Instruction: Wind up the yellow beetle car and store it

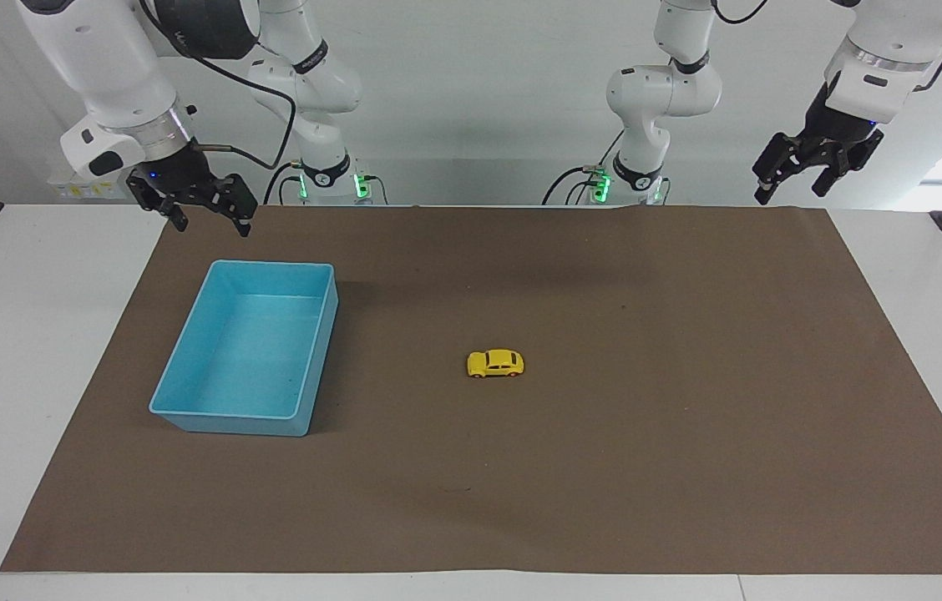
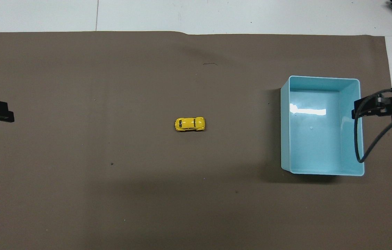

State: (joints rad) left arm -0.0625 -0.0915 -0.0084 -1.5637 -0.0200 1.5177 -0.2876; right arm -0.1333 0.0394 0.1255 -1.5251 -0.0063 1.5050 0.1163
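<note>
A white surface [image 1: 37, 351] carries a wide brown mat [image 1: 646, 467] that covers most of it, leaving pale strips along the edges. A plain light wall rises where the two arm bases stand.

The yellow beetle car [image 1: 495, 364] sits on its wheels near the middle of the mat, side-on to the robots, with bare mat all around it. A light blue bin [image 1: 187, 392] stands toward the right arm's end of the surface, well apart from the car, with nothing in it.

The left end effector [image 1: 801, 185] hangs high over the mat's edge at the left arm's end, its fingers apart and holding nothing. The right end effector [image 1: 204, 219] hangs over the mat's edge just on the outer side of the bin, also spread and holding nothing. Open mat lies between the left one and the car, and the bin between the right one and the car.
</note>
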